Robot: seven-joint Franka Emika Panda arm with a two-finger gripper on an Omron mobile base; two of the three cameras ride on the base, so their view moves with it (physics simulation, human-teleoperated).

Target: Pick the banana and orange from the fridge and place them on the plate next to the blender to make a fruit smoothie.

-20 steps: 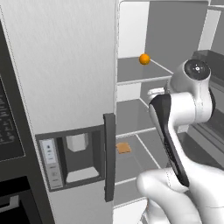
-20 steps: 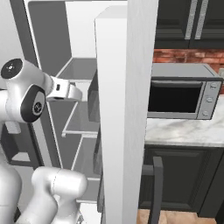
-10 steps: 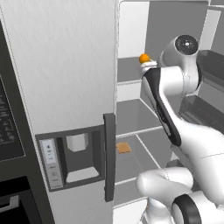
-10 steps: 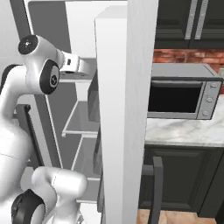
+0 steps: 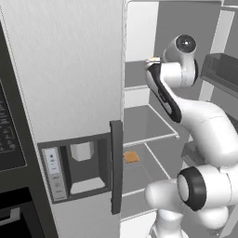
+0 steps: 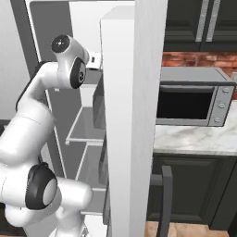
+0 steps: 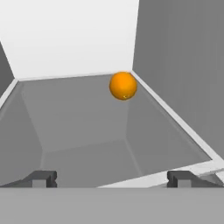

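Inside the open fridge [image 5: 74, 69], the claw [image 7: 111, 178] hangs at the front edge of a grey shelf [image 7: 87, 127], its two fingertips [image 7: 41, 178] spread wide apart and holding nothing. The orange [image 7: 123, 85] sits ahead of the claw, slightly right of centre, near the shelf's back right corner, well apart from the fingertips.

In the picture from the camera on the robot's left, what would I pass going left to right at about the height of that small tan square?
Fridge door's recessed dispenser → dark vertical handle → flat tan-orange square on a fridge shelf → the robot's white arm.
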